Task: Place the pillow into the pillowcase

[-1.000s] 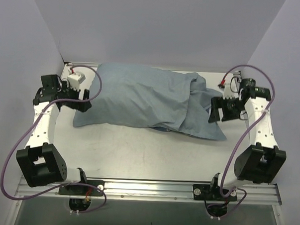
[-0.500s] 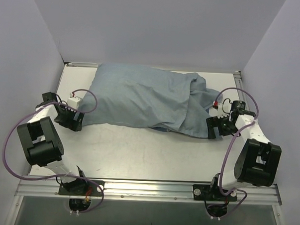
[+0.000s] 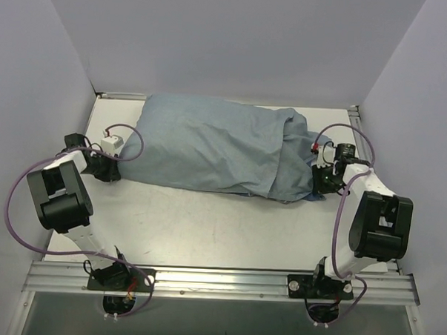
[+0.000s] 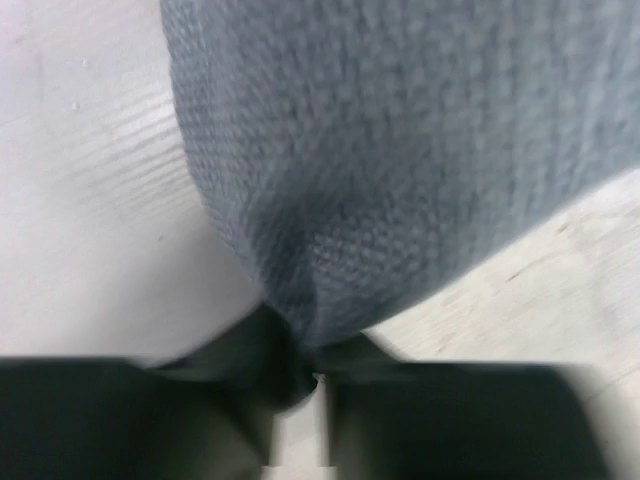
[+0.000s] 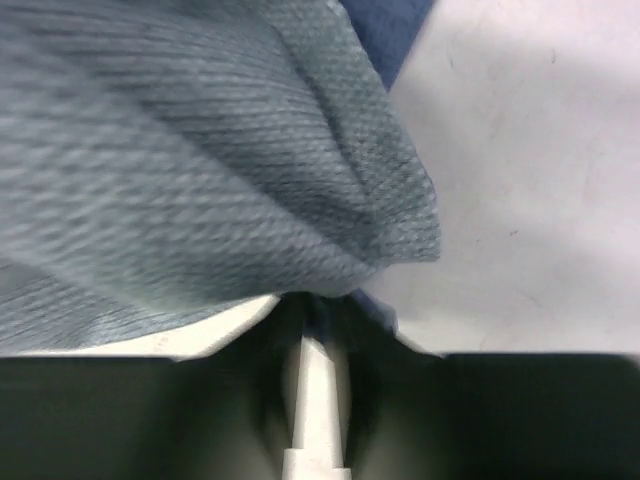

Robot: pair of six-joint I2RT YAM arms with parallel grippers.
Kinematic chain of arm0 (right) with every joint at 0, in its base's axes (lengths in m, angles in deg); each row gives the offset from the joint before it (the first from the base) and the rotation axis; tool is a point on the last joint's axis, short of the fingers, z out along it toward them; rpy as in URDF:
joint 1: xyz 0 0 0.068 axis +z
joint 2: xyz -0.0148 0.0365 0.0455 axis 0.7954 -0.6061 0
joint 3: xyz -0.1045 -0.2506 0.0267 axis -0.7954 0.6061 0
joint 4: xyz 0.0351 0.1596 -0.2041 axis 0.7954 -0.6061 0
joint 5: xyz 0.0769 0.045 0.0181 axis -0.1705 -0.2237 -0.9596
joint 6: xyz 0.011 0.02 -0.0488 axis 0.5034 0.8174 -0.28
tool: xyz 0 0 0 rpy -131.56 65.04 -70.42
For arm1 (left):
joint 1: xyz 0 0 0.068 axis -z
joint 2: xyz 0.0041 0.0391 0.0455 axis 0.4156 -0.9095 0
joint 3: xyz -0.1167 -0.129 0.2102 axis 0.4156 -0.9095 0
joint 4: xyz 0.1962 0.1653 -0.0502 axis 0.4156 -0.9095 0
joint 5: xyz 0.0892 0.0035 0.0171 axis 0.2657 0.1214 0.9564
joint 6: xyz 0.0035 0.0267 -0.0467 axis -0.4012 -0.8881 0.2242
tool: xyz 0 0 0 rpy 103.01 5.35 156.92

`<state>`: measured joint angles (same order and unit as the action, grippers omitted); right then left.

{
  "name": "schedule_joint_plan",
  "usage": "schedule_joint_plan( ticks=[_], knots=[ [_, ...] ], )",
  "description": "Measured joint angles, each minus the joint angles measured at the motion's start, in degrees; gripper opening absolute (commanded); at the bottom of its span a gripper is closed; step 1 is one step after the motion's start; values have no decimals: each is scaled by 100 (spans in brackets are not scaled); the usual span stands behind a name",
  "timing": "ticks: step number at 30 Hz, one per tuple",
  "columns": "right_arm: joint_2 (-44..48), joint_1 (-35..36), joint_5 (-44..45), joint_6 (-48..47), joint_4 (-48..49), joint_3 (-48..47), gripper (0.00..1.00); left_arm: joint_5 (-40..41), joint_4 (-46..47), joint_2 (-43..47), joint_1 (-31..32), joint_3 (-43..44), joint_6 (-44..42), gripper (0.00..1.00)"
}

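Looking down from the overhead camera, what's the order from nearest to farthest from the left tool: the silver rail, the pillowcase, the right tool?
From the left tool:
1. pillowcase: touching, its left corner is pinched in that tool.
2. silver rail: along the front edge, nearer the camera.
3. right tool: across on the right, at the pillowcase's other end.

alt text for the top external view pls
A plump grey-blue pillowcase lies across the white table. The left tool meets its near left corner and the right tool its near right corner.
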<state>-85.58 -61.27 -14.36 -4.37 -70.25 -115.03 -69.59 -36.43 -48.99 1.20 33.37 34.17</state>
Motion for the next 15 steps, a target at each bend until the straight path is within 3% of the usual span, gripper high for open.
schedule_joint_plan(
  ticks=[1,8,15],
  knots=[
    [37,0,-42,63,9,-11,0,-160,22,-55,0,52,114,0],
    [841,-138,-426,649,-166,-437,0,-881,26,15,2,649,960,0],
    [2092,-450,-734,1335,-387,-1377,0,-1331,282,1464,-153,916,2192,0]
  ],
)
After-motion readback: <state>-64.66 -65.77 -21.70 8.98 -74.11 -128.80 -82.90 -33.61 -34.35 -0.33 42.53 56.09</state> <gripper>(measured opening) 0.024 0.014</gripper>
